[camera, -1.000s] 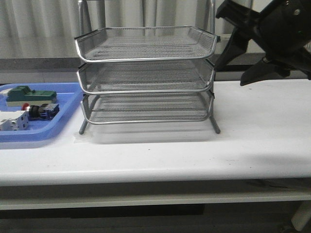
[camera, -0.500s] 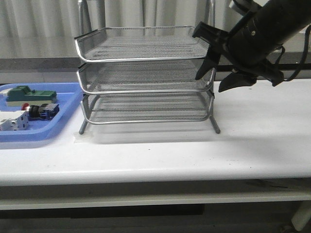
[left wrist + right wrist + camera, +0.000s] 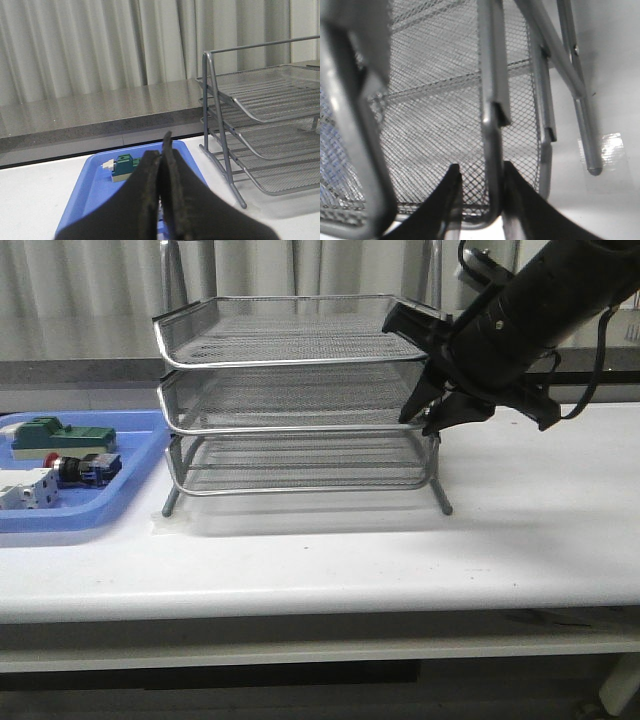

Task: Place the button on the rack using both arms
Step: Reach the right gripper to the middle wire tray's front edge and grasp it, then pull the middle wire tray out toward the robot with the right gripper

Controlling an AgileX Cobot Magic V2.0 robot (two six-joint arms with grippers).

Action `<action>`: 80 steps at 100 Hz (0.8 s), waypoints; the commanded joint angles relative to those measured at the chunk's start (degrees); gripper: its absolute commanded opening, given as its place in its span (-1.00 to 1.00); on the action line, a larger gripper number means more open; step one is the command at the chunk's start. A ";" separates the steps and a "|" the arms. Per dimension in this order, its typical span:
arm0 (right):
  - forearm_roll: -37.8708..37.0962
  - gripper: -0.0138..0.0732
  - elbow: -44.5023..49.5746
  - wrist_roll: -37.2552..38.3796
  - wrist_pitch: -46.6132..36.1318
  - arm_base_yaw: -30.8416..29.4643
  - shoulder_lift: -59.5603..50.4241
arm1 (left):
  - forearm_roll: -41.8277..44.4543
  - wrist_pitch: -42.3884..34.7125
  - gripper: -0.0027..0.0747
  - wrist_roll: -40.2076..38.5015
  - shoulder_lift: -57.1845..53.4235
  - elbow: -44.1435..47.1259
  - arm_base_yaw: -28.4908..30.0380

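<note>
Front view: within the last second the right gripper [image 3: 428, 424] has been brought down to the rack [image 3: 300, 400], its narrowly parted fingers straddling the middle tray's front-right rim. A tray pull is judged imminent, while the button [image 3: 78, 468] lies in the blue tray [image 3: 130, 480] and the left gripper [image 3: 161, 165] is held shut above it.

Rack [image 3: 300, 400] front open, bare table [image 3: 330, 550] before it; right gripper [image 3: 428, 423] crowds right corner post

A bulky matte-black right arm [image 3: 545, 310] with rounded casing, a thin black cable looping beside it, ending in a right gripper [image 3: 425, 420] with two tapering, pointed black fingers [image 3: 445, 200]. The left gripper [image 3: 161, 160] shows two flat, dull black fingers with slightly rough, worn edges narrowing to slim tips.
</note>
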 commanded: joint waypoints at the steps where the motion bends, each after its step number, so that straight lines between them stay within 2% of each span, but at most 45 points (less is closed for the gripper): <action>1: 1.19 -0.47 -2.15 -0.76 -2.62 -0.11 -2.21 | -0.28 -4.30 -0.98 -0.46 0.62 1.98 0.06; 18: 1.15 -0.75 -1.97 -0.76 -0.85 -0.11 -2.16 | -0.28 -4.30 -0.98 -0.46 0.62 1.98 0.06; 48: -0.51 -0.75 -0.55 -0.76 2.77 -0.11 -2.95 | -0.28 -4.30 -0.98 -0.46 0.62 1.98 0.06; 80: -3.21 -0.75 13.62 -0.82 -1.31 -0.11 -12.33 | -0.28 -4.30 -0.98 -0.46 0.62 1.98 0.06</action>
